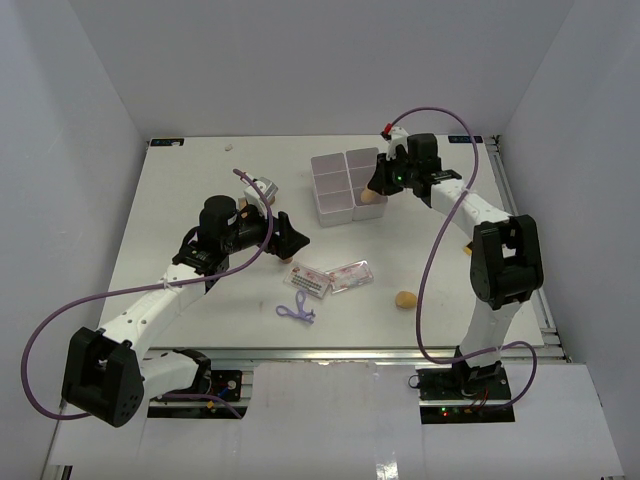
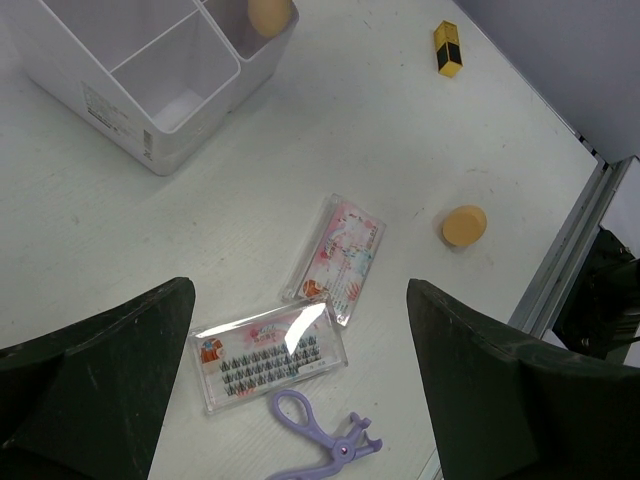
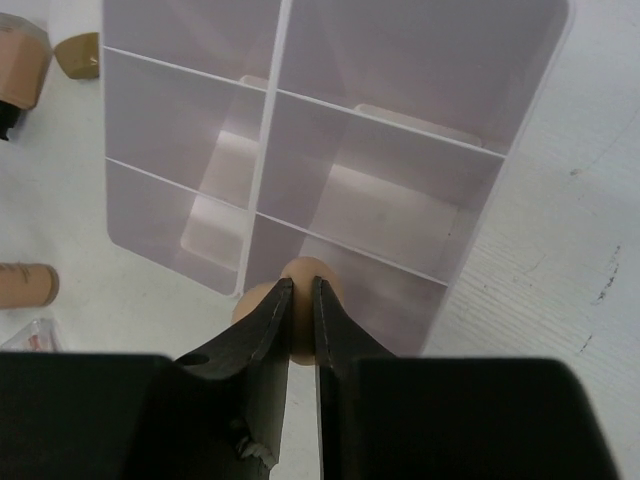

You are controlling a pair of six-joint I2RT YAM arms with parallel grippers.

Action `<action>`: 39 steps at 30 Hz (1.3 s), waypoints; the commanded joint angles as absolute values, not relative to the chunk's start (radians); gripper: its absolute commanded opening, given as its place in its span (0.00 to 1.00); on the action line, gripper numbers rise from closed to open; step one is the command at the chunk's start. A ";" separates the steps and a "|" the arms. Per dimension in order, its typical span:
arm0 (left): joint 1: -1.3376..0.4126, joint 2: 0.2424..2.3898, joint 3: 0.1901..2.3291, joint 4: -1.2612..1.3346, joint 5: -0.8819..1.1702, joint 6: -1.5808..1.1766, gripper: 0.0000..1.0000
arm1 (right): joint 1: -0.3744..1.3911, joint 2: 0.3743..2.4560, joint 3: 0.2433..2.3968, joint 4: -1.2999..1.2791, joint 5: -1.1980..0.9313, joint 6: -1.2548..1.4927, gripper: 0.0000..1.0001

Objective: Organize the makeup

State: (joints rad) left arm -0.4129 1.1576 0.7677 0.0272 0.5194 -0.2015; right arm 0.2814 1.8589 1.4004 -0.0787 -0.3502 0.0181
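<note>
My right gripper (image 3: 299,282) is shut on a tan-orange sponge (image 3: 305,268), squeezing it at the near-right compartment of the white six-compartment box (image 3: 280,95). From above, that gripper (image 1: 377,191) and sponge (image 1: 372,198) sit at the box's (image 1: 331,190) near right corner. My left gripper (image 2: 300,390) is open and empty, hovering above two clear packets (image 2: 270,355) (image 2: 337,258) and the purple tool (image 2: 320,440). From above, it (image 1: 299,243) hangs just behind the packets (image 1: 308,280) (image 1: 350,274) and the tool (image 1: 296,311). A second sponge (image 1: 404,300) lies to their right.
A yellow-orange tube (image 2: 447,48) lies far right, near the right arm. A small white piece (image 1: 228,146) sits at the back left. Tan items (image 3: 25,285) (image 3: 77,55) lie left of the box. The table's metal edge (image 2: 580,240) runs along the right.
</note>
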 commanded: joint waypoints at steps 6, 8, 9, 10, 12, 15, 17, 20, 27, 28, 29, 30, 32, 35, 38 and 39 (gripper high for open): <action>-0.416 1.142 0.804 0.034 0.554 -0.183 0.98 | 0.285 1.924 1.481 -0.081 -0.248 0.006 0.45; -0.416 1.141 0.804 0.037 0.571 -0.181 0.98 | 0.287 1.916 1.477 -0.081 -0.244 0.006 0.54; -0.416 1.140 0.804 0.039 0.579 -0.181 0.98 | 0.286 1.910 1.472 -0.081 -0.243 0.006 0.60; -0.416 1.140 0.803 0.040 0.588 -0.182 0.98 | 0.285 1.903 1.469 -0.082 -0.242 -0.004 0.63; -0.416 1.138 0.802 0.045 0.604 -0.182 0.98 | 0.285 1.885 1.460 -0.085 -0.245 -0.025 0.65; -0.416 1.136 0.798 0.054 0.626 -0.181 0.98 | 0.282 1.843 1.444 -0.093 -0.252 -0.034 0.67; -0.416 1.135 0.796 0.060 0.639 -0.181 0.98 | 0.280 1.822 1.429 -0.098 -0.259 -0.040 0.67; -0.417 1.138 0.791 0.063 0.646 -0.179 0.98 | 0.269 1.794 1.411 -0.098 -0.264 -0.045 0.66; -0.417 1.137 0.785 0.063 0.638 -0.169 0.98 | 0.247 1.800 1.419 -0.117 -0.396 -0.153 0.65; -0.417 1.137 0.785 0.064 0.638 -0.168 0.98 | 0.247 1.806 1.421 -0.128 -0.420 -0.181 0.65; -0.417 1.137 0.785 0.063 0.635 -0.166 0.98 | 0.245 1.818 1.433 -0.147 -0.436 -0.217 0.65; -0.417 1.137 0.785 0.063 0.635 -0.166 0.98 | 0.245 1.830 1.445 -0.154 -0.447 -0.225 0.64; -0.417 1.137 0.785 0.061 0.636 -0.164 0.98 | 0.245 1.848 1.463 -0.177 -0.455 -0.255 0.63; -0.417 1.134 0.787 0.063 0.640 -0.164 0.98 | 0.242 1.877 1.489 -0.201 -0.471 -0.290 0.60; -0.417 1.133 0.787 0.063 0.645 -0.166 0.98 | 0.242 1.904 1.507 -0.205 -0.470 -0.291 0.58; -0.417 1.132 0.787 0.062 0.646 -0.166 0.98 | 0.242 1.914 1.512 -0.206 -0.468 -0.290 0.57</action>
